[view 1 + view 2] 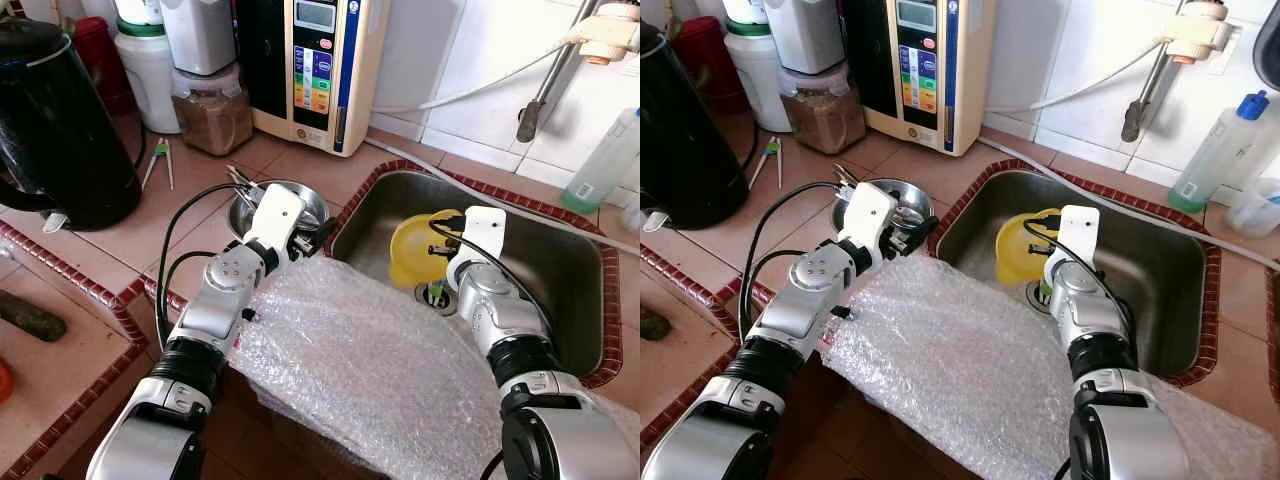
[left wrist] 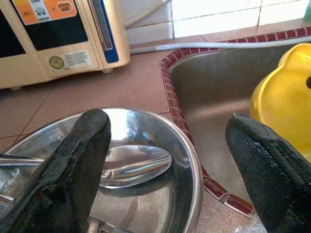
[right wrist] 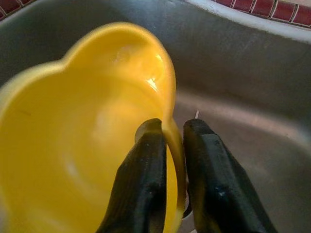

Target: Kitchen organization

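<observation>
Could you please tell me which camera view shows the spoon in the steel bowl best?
The left wrist view: the spoon lies close up inside the steel bowl. Both eye views show just part of the spoon inside the bowl.

Two silver metallic arms w/ rounded segmented housings and black ribbed rings at the joints. Each wrist carries a flat white rectangular plate. Left arm (image 1: 215, 305): thin black cables loop out toward 9 o'clock, running from forearm up to wrist. Right arm (image 1: 500, 315): short black cable at wrist plate. Left end effector (image 2: 170, 160) and right end effector (image 3: 175, 170): long black fingers, matte, finely textured, rounded tips.
</observation>
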Tool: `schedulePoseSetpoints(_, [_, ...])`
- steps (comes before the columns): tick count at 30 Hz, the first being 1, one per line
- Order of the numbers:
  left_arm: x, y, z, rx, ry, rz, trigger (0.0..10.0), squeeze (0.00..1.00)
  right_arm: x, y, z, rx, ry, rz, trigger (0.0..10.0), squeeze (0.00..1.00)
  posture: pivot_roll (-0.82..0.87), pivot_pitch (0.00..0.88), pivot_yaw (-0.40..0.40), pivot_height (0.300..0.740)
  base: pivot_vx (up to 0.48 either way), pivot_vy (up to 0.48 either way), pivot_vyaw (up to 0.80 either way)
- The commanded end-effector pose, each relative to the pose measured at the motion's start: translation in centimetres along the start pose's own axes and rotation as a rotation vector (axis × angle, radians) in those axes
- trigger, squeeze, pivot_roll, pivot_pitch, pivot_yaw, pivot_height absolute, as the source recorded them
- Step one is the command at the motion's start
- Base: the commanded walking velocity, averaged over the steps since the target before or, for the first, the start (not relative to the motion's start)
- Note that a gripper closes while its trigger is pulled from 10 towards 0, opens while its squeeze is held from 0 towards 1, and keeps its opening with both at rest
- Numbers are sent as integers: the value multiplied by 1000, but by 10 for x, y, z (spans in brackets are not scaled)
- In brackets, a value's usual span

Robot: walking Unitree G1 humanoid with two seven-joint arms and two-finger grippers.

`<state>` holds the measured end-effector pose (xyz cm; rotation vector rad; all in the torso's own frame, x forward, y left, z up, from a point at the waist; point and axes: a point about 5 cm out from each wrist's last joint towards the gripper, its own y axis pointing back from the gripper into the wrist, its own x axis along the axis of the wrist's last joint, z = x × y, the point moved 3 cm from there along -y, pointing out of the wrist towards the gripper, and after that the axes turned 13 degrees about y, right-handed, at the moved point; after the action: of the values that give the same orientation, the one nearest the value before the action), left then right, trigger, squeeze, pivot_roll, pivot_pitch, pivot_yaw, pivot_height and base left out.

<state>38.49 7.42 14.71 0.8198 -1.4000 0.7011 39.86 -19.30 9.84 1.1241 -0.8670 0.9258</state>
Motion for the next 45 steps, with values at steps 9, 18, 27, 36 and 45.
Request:
schedulePoseSetpoints(9, [1,1,4,-53,0,-14,10000,1000,1,-1,-3,18,-43,-6,10000,1000,-26,0,-54,740,0,0,0])
schedulePoseSetpoints(18, [2,5,18,-186,21,-33,10000,1000,0,-1,-7,39,-61,-6,10000,1000,-28,3,-57,740,0,0,0])
schedulePoseSetpoints(27, [-2,7,18,-196,12,-61,10000,1000,1,-1,-9,47,-72,-4,10000,1000,-26,6,-58,740,0,0,0])
schedulePoseSetpoints(36, [25,6,-39,173,-4,60,10000,1000,21,2,-24,133,-94,99,10000,1000,-27,7,-56,740,0,0,0])
schedulePoseSetpoints(45, [25,16,-74,431,143,91,10000,0,45,15,-55,299,-21,269,10000,0,-26,8,-53,740,0,0,0])
